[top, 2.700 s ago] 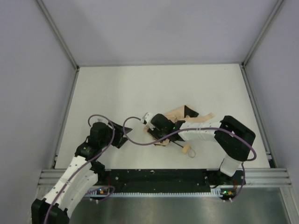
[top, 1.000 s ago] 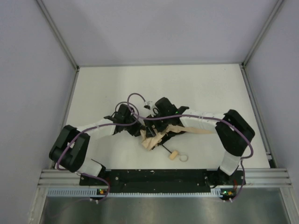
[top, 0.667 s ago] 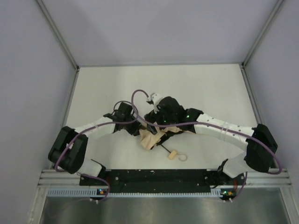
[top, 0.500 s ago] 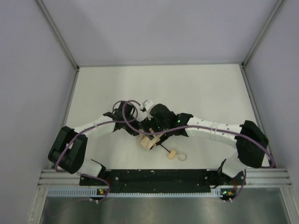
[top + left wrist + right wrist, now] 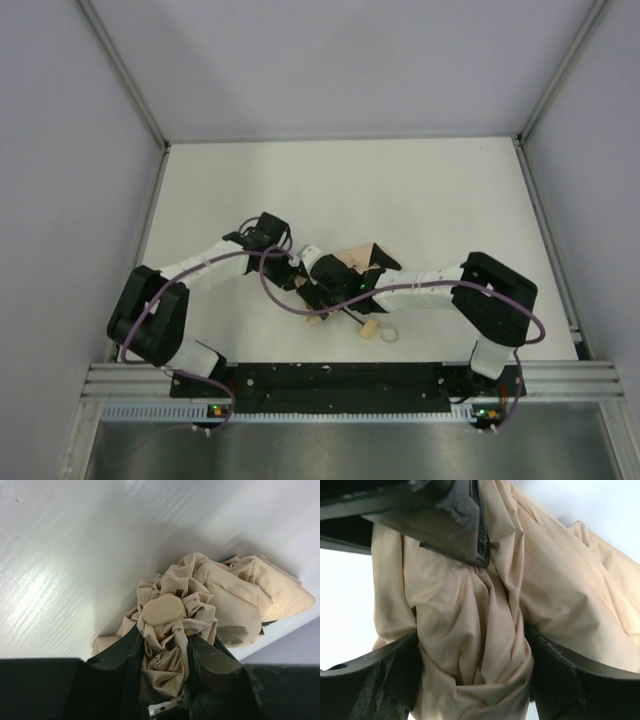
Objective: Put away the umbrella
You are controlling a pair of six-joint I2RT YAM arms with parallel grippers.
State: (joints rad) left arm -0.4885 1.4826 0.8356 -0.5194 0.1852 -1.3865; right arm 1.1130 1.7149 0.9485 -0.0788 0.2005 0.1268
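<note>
- From the top camera, the umbrella lies on the white table, near the front edge and between my two arms, and both wrists meet over it.
- Only that view shows the far end. The thin black shaft runs out towards the bases to the small tan handle, with the loop strap lying on the table just beside it.
- It hides my fingers, though. My left gripper and right gripper are dark shapes over the fabric, and their jaws cannot be read there.
- My left wrist camera settles the left gripper. Its jaws stand fairly narrow, pinched on a bunch of crumpled beige canopy.
- Just beyond the left fingertips is a round tan cap, gathered into the folds. No other view shows it.
- My right wrist camera shows the right gripper spread wide around a thick roll of the same fabric, which fills the gap and touches both fingers.
- I cannot tell whether the right jaws are pressing or only straddling the roll.
- The same view also catches a black finger of my left gripper bearing on the fabric just above my right jaws.
</note>
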